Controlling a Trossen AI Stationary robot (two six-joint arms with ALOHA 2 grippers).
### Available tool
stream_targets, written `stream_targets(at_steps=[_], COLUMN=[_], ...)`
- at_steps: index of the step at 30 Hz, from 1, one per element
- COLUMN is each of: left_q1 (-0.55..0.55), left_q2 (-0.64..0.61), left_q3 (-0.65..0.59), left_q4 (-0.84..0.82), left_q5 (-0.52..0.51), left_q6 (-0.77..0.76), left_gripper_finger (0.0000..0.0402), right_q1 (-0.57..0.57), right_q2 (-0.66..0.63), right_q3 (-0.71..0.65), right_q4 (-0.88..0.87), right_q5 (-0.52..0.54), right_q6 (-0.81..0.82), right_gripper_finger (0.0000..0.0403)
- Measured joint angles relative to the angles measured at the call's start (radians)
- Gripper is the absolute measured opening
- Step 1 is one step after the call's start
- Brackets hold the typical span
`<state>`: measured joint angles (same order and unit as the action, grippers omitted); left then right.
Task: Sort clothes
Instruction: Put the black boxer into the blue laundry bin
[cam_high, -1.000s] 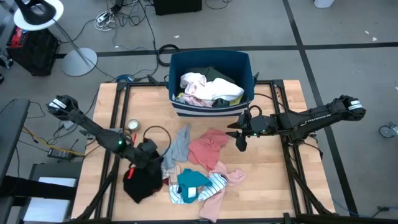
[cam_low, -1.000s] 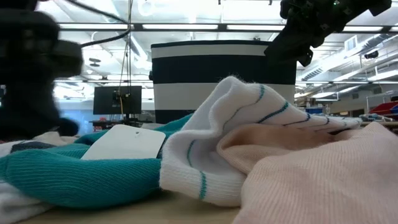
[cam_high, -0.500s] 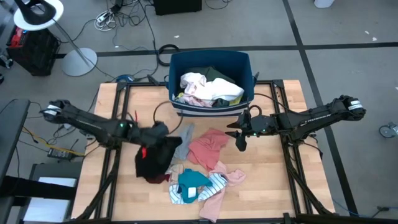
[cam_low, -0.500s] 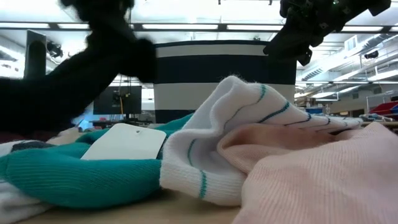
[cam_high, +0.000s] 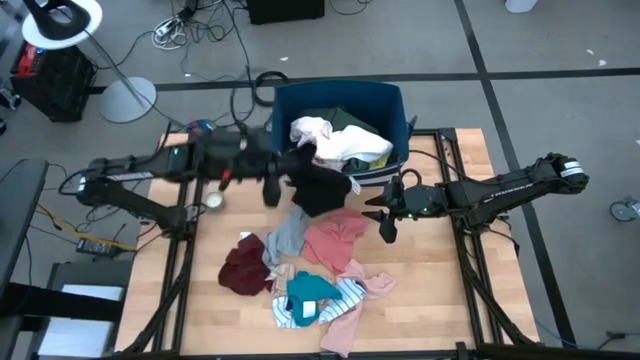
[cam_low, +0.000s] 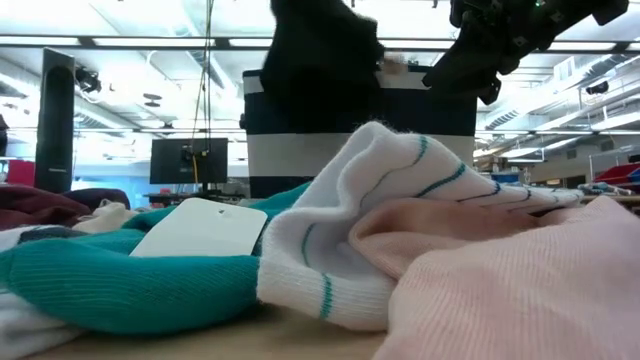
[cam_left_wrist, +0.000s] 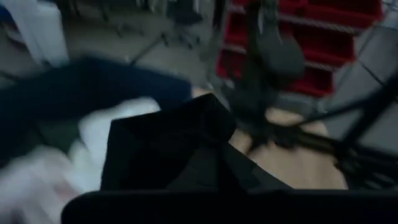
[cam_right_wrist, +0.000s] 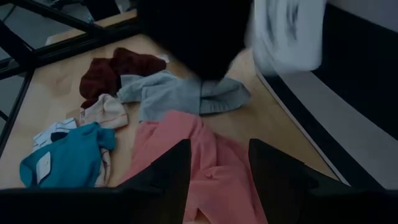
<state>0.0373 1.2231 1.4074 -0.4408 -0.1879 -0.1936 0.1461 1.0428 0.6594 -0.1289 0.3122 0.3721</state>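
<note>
My left gripper (cam_high: 283, 168) is shut on a black garment (cam_high: 322, 187), high over the table at the near wall of the dark blue bin (cam_high: 340, 95); the garment also shows in the low view (cam_low: 320, 50). The bin holds white, yellow and green clothes (cam_high: 335, 140). On the table lie a maroon garment (cam_high: 243, 268), a grey one (cam_high: 285, 232), a coral one (cam_high: 335, 238), a teal one (cam_high: 308, 290), a striped white one (cam_high: 345, 298) and a pale pink one (cam_high: 350, 322). My right gripper (cam_high: 388, 226) is open and empty above the coral garment's right edge. My left gripper holds the black garment by a bunched part at its left end (cam_high: 300, 172), coming level from the table's left. Blur hides the fingers, so I cannot tell how many layers they hold. The garment (cam_left_wrist: 180, 149) hangs clear of the table, spread out beyond the fingers toward the bin.
A small round tin (cam_high: 212, 201) sits on the table's left part. Black frame rails (cam_high: 190, 250) run along both sides of the wooden top. Cables and a lamp base (cam_high: 125, 98) lie on the floor behind the table.
My left gripper has swung up and toward the far edge and the bin, carrying the black garment from the table's near left, lifted clear. The maroon garment that lay under it stays on the table and now shows.
</note>
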Motion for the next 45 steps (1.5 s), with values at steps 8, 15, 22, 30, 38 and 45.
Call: stream_targets(at_steps=[8,15,22,30,38,45], left_q1=[0.186,0.322,0.376,0.381,0.385,0.394], left_q2=[0.241,0.459,0.606,0.804,0.997,1.086], left_q3=[0.419,0.736,0.833,0.737,0.729,0.735], left_q4=[-0.004,-0.133,-0.29,-0.378,-0.36,-0.344], left_q5=[0.133,0.23,0.272,0.275,0.286,0.296], left_q6=[0.179,0.205,0.198,0.242,0.162,0.115], left_gripper_finger=[0.0,0.0,0.0,0.0006,0.0061,0.0125], right_q1=[0.0,0.0,0.0,0.0,0.0,0.0], right_q2=[0.0,0.0,0.0,0.0,0.0,0.0], right_q3=[0.0,0.0,0.0,0.0,0.0,0.0], right_q4=[0.003,-0.003,-0.019,-0.032,-0.033,-0.041], right_q5=[0.0,0.0,0.0,0.0,0.0,0.0], right_q6=[-0.006,-0.015,-0.027,-0.027,-0.027,-0.03], right_gripper_finger=[0.0165,0.0165,0.0165,0.0165,0.0165,0.0165])
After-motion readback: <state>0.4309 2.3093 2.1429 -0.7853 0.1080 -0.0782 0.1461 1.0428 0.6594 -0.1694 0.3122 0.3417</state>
